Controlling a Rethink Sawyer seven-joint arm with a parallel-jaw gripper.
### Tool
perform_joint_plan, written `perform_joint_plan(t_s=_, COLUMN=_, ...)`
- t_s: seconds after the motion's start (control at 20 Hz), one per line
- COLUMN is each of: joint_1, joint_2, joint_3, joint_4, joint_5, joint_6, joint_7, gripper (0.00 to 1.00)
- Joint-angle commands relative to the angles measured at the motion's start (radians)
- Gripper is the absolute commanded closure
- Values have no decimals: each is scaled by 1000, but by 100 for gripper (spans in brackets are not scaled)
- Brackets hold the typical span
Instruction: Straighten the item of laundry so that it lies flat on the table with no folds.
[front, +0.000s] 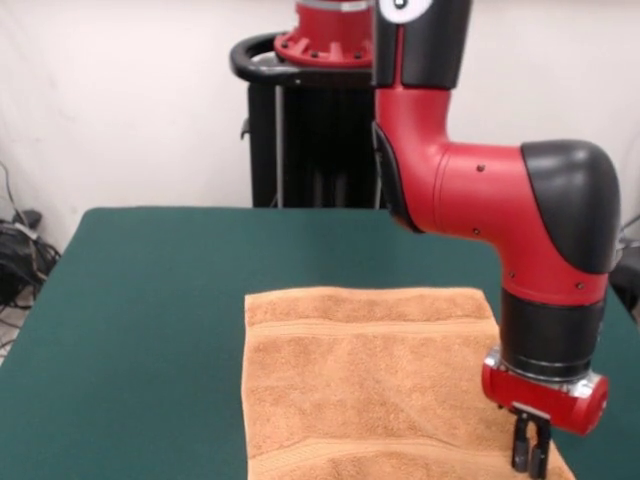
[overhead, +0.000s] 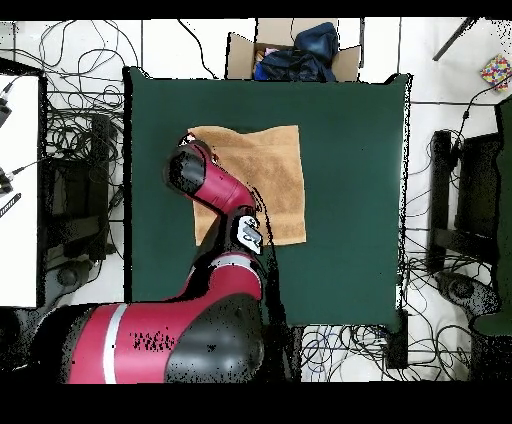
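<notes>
Pincer (front: 531, 452) on towel (front: 370, 390) in front view, arm-hidden overhead.

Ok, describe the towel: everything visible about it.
The towel is light orange-tan terry cloth, rectangular, spread nearly flat on the green table, with a woven stripe band near each end. No clear folds show; its near edge runs out of the front view. The tool stands at its corner, seemingly touching it. From overhead, the arm hides part of it.

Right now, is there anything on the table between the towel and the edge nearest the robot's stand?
No. In the front view, only bare green table lies between the towel and the far edge by the pedestal. The gripper is over the towel's near right corner.
</notes>
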Motion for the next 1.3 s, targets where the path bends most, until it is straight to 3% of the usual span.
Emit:
perform_joint_plan(t_s=0.05, joint_1=47, joint_2=50, joint_3=16, joint_4=1, joint_5=82, joint_6=35, joint_7=271, gripper=100)
perform_joint_plan(t_s=0.2, joint_1=117, joint_2=64, joint_3=-145, joint_4=-24, joint_5=59, joint_6=192, joint_7=255, gripper=100)
perform_joint_plan(t_s=0.25, joint_1=130, joint_2=67, joint_3=-186, joint_4=-25, joint_5=37, joint_6=253, joint_7=250, gripper=0)
perform_joint_plan(t_s=0.4, joint_1=147, joint_2=78, joint_3=-241, joint_4=-39, joint_5=-6, joint_6=323, joint_7=221, gripper=0)
perform_joint_plan(t_s=0.75, joint_1=131, joint_2=57, joint_3=-239, joint_4=-33, joint_5=-28, joint_6=351, joint_7=209, gripper=0)
perform_joint_plan(t_s=1.0, joint_1=186, joint_2=-104, joint_3=-343, joint_4=27, joint_5=-49, joint_6=481, joint_7=262, gripper=0)
perform_joint_plan(t_s=1.3, joint_1=208, joint_2=-308, joint_3=-361, joint_4=163, joint_5=-6, joint_6=352, joint_7=266, gripper=0)
